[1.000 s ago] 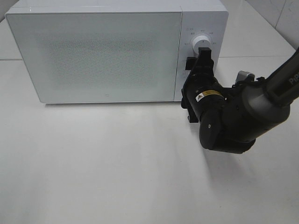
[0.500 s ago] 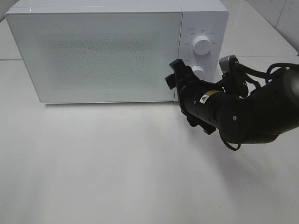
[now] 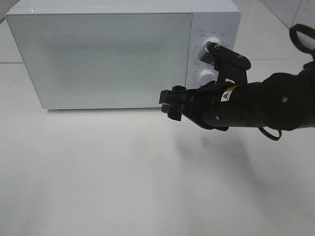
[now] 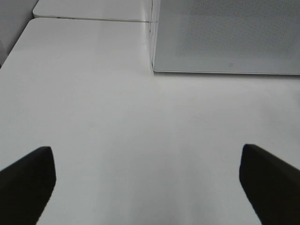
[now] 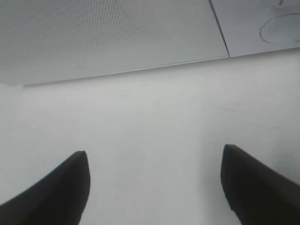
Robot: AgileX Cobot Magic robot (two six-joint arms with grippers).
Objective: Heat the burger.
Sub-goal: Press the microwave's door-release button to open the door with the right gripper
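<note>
The burger is out of view. A white microwave (image 3: 108,54) stands at the back of the table with its door shut. My right gripper (image 3: 171,102) hovers low in front of the door's lower right corner, pointing left, its arm crossing below the two knobs. In the right wrist view the right gripper (image 5: 152,154) is open with only bare table between its fingers. My left gripper (image 4: 146,150) is open wide over the table, some way in front of the microwave (image 4: 225,33), holding nothing. The left arm does not show in the exterior high view.
An upper knob (image 3: 212,45) and a lower knob (image 3: 206,75) sit on the microwave's right panel. The white table (image 3: 98,172) stretches in front of the microwave. A seam between tabletops (image 4: 93,19) runs behind its left side.
The right arm has swung away from the upper knob, down and to the left, ending in front of the door's lower right corner. The microwave door stays shut.
</note>
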